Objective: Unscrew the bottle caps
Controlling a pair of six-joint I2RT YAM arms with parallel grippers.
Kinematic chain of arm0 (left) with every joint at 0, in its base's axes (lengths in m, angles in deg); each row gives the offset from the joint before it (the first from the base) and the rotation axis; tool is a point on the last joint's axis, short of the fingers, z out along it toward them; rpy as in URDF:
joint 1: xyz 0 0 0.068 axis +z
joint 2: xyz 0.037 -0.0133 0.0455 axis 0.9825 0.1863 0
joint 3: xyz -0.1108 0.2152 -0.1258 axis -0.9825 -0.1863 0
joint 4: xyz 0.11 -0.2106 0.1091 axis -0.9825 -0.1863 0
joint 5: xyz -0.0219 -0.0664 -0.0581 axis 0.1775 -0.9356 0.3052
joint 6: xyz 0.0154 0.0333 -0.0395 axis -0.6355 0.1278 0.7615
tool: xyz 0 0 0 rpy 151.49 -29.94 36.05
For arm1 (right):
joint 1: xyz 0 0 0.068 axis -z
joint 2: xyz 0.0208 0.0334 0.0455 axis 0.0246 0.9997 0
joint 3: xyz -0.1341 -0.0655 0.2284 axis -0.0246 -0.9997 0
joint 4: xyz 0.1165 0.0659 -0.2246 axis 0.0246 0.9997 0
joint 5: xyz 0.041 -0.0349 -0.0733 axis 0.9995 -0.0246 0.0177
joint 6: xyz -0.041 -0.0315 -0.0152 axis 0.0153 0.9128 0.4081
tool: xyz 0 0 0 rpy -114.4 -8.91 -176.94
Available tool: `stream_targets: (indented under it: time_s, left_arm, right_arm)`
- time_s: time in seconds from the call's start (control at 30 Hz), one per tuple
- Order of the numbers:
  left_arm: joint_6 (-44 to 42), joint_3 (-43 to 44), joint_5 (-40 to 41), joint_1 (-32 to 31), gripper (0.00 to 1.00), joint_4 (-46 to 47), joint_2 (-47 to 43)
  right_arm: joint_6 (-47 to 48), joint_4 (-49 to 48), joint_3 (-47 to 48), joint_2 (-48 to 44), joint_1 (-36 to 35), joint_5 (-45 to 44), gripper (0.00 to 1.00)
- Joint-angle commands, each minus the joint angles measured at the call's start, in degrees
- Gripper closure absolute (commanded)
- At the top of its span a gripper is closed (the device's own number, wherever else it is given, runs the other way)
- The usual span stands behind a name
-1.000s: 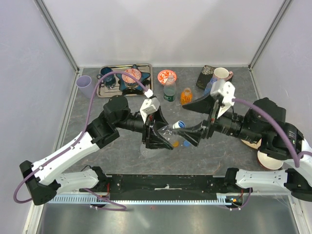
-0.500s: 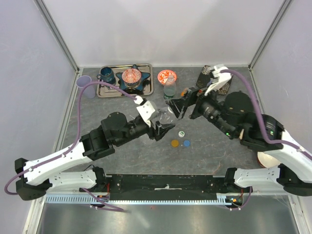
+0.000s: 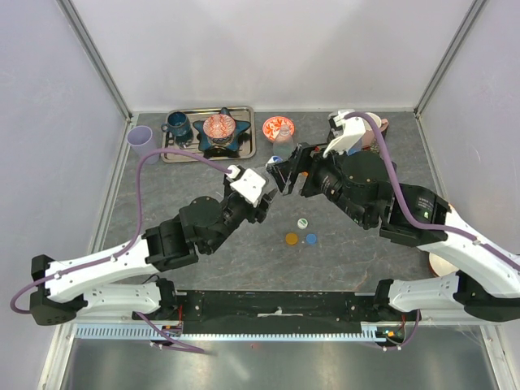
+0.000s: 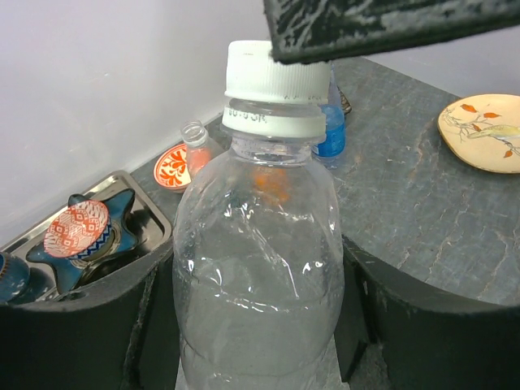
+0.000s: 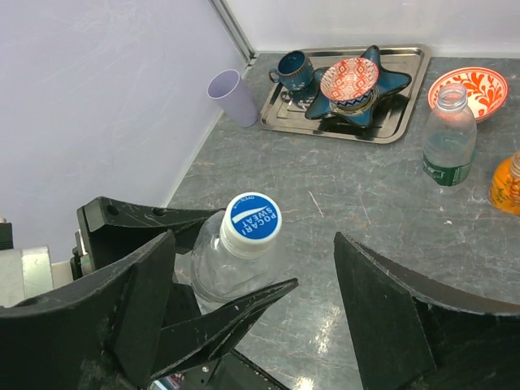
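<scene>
My left gripper (image 4: pixel 256 325) is shut on a clear bottle (image 4: pixel 256 268) and holds it upright by its body. The bottle's white-and-blue cap (image 5: pixel 252 221) is screwed on; it also shows in the left wrist view (image 4: pixel 272 77). My right gripper (image 5: pixel 256 301) is open just above the cap, one finger on each side, touching nothing. In the top view the left gripper (image 3: pixel 272 197) and right gripper (image 3: pixel 284 175) meet at mid-table. Loose on the table lie a white-and-green cap (image 3: pixel 301 222), an orange cap (image 3: pixel 291 239) and a blue cap (image 3: pixel 310 239). An open clear bottle (image 5: pixel 448 138), an orange bottle (image 5: pixel 505 183) and a blue bottle (image 4: pixel 329 134) stand behind.
A metal tray (image 3: pixel 244 146) at the back left holds a blue star dish, a red patterned bowl (image 5: pixel 349 79) and a blue mug. A lilac cup (image 3: pixel 141 140) stands left of it. A red bowl (image 3: pixel 278 127), a pink mug (image 3: pixel 375 122) and a painted plate (image 4: pixel 483 130) are nearby.
The clear bottle was held tilted in the left gripper between both grippers, above the loose caps. Now the left gripper holds it upright farther back, and the right gripper has swung back and left over its cap.
</scene>
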Motion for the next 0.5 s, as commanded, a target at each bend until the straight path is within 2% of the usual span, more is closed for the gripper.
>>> stream_targets:
  time_s: [0.0,0.23,0.47]
  left_arm:
    - [-1.6,-0.5,2.8,-0.6,0.55,4.1,-1.7]
    - [-1.7,-1.4,2.8,-0.8,0.55,4.2,-2.6]
    - [-1.8,-2.3,2.8,-0.8,0.55,4.2,-3.8]
  right_arm:
    - [-0.8,-2.3,-0.2,0.5,-0.2,-2.4,0.15]
    - [0.6,-6.4,-2.0,0.2,0.2,-3.7,0.18]
    - [-0.1,-7.3,-2.1,2.1,1.3,-0.1,0.25]
